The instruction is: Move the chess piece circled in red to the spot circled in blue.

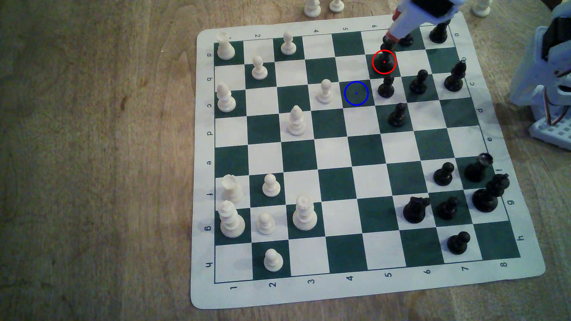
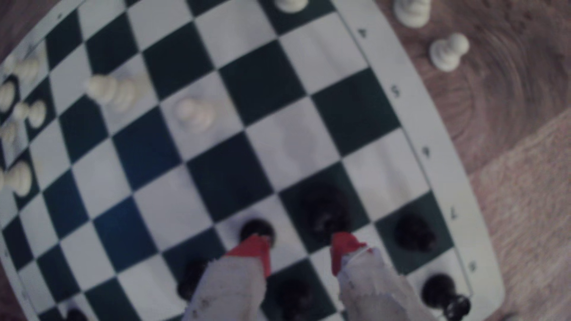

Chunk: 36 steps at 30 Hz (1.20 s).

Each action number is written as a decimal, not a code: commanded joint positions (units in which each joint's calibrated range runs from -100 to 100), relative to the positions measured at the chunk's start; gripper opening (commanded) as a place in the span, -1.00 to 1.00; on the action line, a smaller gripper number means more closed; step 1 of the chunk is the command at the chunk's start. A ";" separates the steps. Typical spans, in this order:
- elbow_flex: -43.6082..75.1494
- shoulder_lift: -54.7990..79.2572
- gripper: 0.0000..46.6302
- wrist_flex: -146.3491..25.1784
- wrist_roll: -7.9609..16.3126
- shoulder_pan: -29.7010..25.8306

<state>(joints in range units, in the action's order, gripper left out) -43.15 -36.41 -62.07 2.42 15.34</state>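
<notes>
Two red-tipped fingers (image 2: 253, 250) of the gripper (image 2: 301, 247) stand apart, holding nothing. The chess piece (image 1: 385, 57) stands upright on its red-ringed dark square near the board's (image 1: 204, 173) far edge, with the gripper (image 1: 393, 36) just above its head. The spot (image 1: 356, 93) is the blue-ringed dark square diagonally adjacent, toward the exterior view's left, and unoccupied.

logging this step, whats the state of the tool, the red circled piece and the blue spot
tool: open, red-tipped fingers apart, holding nothing
chess piece: upright on its red-ringed square, not gripped; one finger tip at its head
spot: vacant dark green square
black pawn: upright, beside the spot on the exterior view's right
</notes>
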 commanded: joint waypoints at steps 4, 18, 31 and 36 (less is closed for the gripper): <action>-3.63 1.35 -0.52 3.68 -1.76 3.08; -7.07 3.38 -0.47 9.66 -0.44 1.44; -7.62 6.95 -0.50 12.36 -0.44 1.75; -8.07 7.71 -0.52 12.93 -0.54 1.83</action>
<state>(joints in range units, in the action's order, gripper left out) -51.29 -28.28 -50.12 1.88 17.04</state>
